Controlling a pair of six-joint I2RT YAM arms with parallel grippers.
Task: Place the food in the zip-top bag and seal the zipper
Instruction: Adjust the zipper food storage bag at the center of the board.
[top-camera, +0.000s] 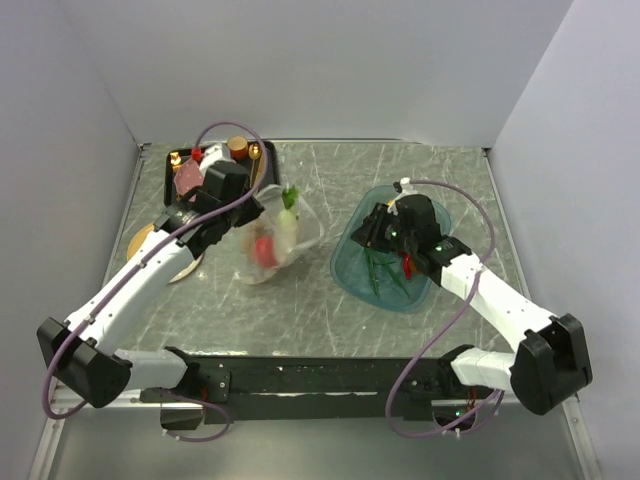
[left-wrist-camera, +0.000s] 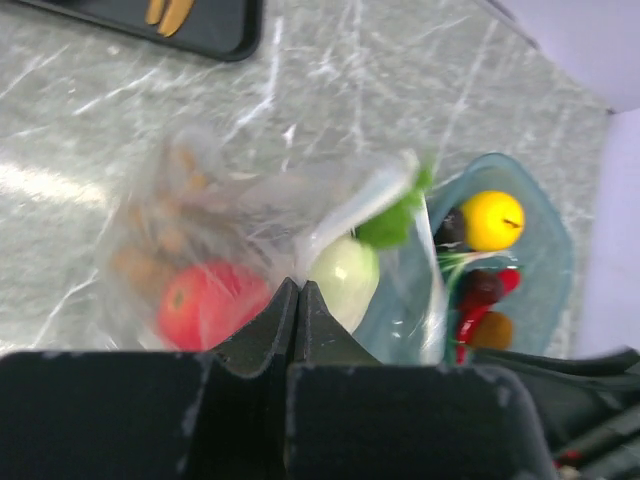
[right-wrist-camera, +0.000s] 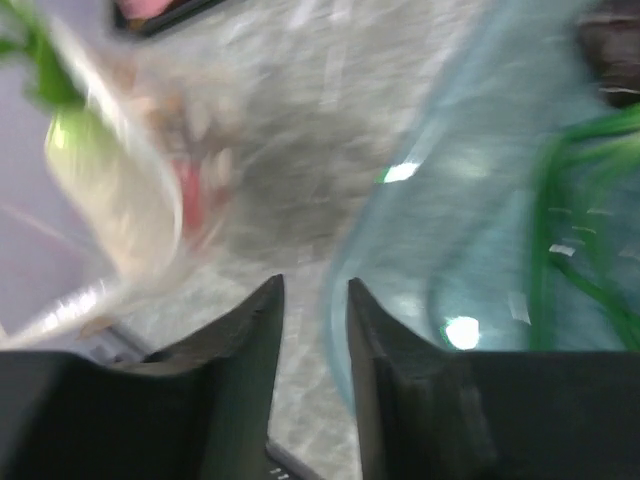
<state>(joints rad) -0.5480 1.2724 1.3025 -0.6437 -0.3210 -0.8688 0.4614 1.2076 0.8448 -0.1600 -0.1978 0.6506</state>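
Bag hung from the left pincer in the top view: clear, floppy film, with the apple and white piece inside, just beyond its tips. The right pincer stood over the teal tray, with the leaves and chili close behind its tips.

From the left wrist, the fingers were pressed tight together on a fold of film. The smooth, round apple sat left of the tips, the glossy white piece right of them, and blurred brown nuts further left. One pinch on slick plastic could slip under that load, I judged. The white piece's green top, lying by the whitish zipper, might foul the seal. The yellow fruit lay far right; being round, it could roll out of the jaws.

From the right wrist, the jaws stood narrowly apart and empty above the tray's translucent rim. The thin, wiry leaves to their right could slide through a poor grip. The bag was a blur to their left.
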